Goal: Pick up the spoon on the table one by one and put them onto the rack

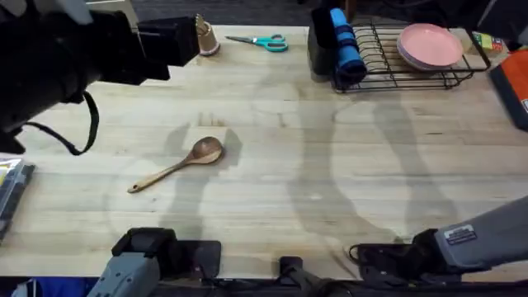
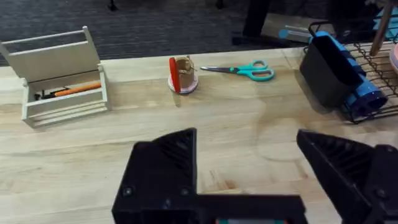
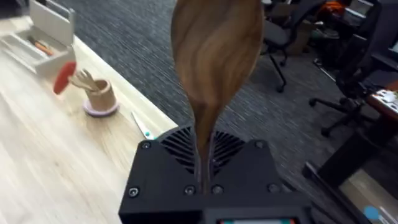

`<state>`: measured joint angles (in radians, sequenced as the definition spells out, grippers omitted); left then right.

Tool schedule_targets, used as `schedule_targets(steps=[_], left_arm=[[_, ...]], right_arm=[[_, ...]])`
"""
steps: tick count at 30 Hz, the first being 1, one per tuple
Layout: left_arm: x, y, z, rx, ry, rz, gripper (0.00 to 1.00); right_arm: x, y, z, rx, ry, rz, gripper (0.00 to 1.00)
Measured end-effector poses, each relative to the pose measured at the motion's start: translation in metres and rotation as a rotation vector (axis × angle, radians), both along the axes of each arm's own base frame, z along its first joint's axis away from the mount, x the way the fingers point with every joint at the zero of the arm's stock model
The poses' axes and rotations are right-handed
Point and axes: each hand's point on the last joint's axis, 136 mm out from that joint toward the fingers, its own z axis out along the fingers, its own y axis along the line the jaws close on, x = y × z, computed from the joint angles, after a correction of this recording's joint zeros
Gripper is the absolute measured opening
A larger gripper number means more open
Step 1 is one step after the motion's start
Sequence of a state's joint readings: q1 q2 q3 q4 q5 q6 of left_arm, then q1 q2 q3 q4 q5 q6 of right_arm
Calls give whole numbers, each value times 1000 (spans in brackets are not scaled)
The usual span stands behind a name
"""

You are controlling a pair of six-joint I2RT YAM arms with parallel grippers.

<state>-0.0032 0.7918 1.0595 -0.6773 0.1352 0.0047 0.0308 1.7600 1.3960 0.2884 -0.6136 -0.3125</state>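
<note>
One darker reddish-brown wooden spoon (image 3: 214, 68) stands clamped in my right gripper (image 3: 204, 163); the light tan wooden spoon (image 1: 177, 163) lies on the pale table (image 1: 330, 181); my left gripper (image 2: 249, 168) gapes; the black wire rack (image 1: 412, 62) holds pink plates (image 1: 429, 45)

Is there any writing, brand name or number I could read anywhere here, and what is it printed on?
No text here can be read.
White label on the right arm: print too small to read.
Orange box at the table's right edge: markings too blurred to read.
Colourful packet behind the rack: print too small to read.
Spoon, scissors, pink plates: no lettering seen.
</note>
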Motion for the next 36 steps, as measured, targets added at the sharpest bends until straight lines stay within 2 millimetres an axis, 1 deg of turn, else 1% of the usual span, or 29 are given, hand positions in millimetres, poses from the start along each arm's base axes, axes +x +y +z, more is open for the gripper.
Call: schedule_targets(steps=[3,8,13,22,25,27,31,36], left_arm=[[0,0,0,0,0,0,993],[0,0,0,0,0,0,992],[0,0,0,0,0,0,993],[0,0,0,0,0,0,993],[0,0,0,0,0,0,993],[0,0,0,0,0,0,993],[0,0,0,0,0,0,993],[0,0,0,0,0,0,993]], right_arm=[[4,9,-3,20,-8,14,33],[14,28,-23,35,0,44,34],[19,38,-41,37,23,61,34],[26,38,-65,36,63,59,34],[27,38,-68,36,72,58,34],[26,38,-72,34,92,58,34],[21,37,-90,29,179,56,34],[16,37,-103,26,248,54,34]])
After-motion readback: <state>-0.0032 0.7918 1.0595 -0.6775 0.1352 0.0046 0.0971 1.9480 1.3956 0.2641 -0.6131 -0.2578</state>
